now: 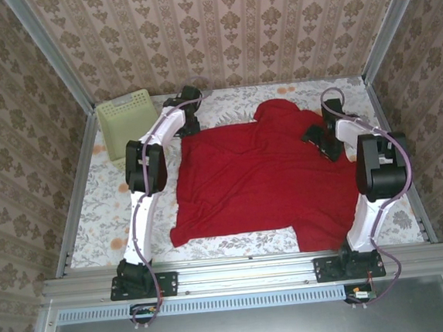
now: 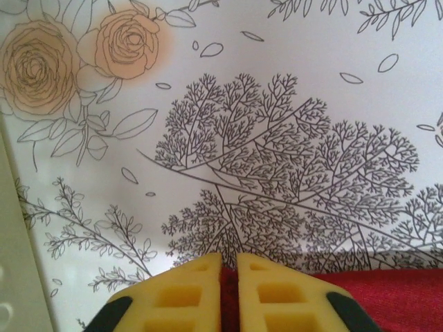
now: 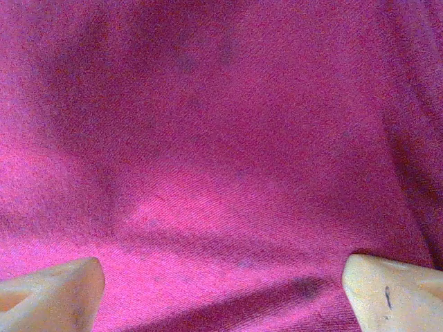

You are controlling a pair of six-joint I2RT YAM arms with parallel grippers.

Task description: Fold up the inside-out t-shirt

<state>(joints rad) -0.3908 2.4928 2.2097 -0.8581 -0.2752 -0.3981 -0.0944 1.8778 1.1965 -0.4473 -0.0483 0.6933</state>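
Observation:
The inside-out t-shirt (image 1: 262, 182) lies spread and wrinkled across the flowered tabletop, its red cloth reaching from the front edge to the back. At its back left corner my left gripper (image 1: 190, 125) is down on the cloth. In the left wrist view the yellow pads (image 2: 188, 294) are shut with a strip of the red shirt (image 2: 387, 297) pinched between them. My right gripper (image 1: 318, 140) rests over the shirt's back right part, and in the right wrist view it (image 3: 221, 290) stands wide open, fingertips (image 3: 62, 283) far apart above the red fabric (image 3: 228, 138).
A pale yellow-green perforated basket (image 1: 127, 121) stands at the back left, close to the left arm; its wall (image 2: 14, 277) shows at the left wrist view's edge. Metal frame rails and wallpapered walls close in the table on three sides.

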